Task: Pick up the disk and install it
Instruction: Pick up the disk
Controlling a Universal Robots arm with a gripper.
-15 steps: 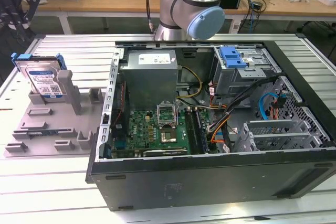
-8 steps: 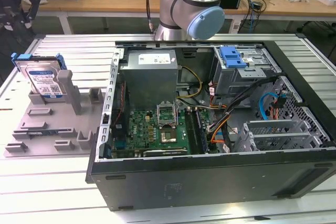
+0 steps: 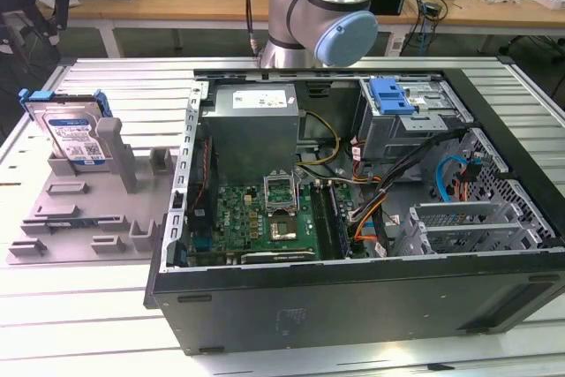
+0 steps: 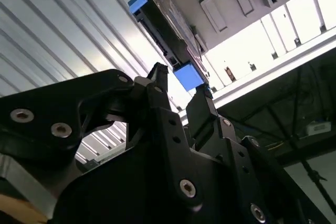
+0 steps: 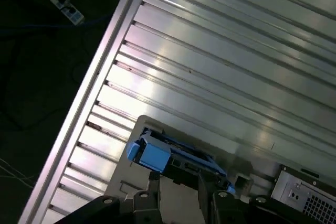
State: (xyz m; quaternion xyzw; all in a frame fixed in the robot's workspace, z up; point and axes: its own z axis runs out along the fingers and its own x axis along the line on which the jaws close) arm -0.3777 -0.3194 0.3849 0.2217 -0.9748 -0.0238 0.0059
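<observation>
The disk (image 3: 75, 134) stands on edge in the grey tray (image 3: 88, 214) at the exterior view's left, its white-and-blue label showing and a blue carrier frame around it. In both wrist views the disk (image 4: 167, 27) (image 5: 176, 157) lies well beyond my fingertips, roughly in line with the gap between them. My gripper (image 4: 181, 86) (image 5: 178, 181) is open and holds nothing. Its black fingers (image 4: 159, 74) stand apart and clear of the disk.
An open computer case (image 3: 353, 297) fills the middle of the ribbed aluminium table (image 3: 115, 86), with a blue-latched drive cage (image 3: 393, 99) at its back right. The arm's grey and blue joint (image 3: 322, 15) rises behind the case. Beyond the table edge (image 5: 84, 108) lies dark floor.
</observation>
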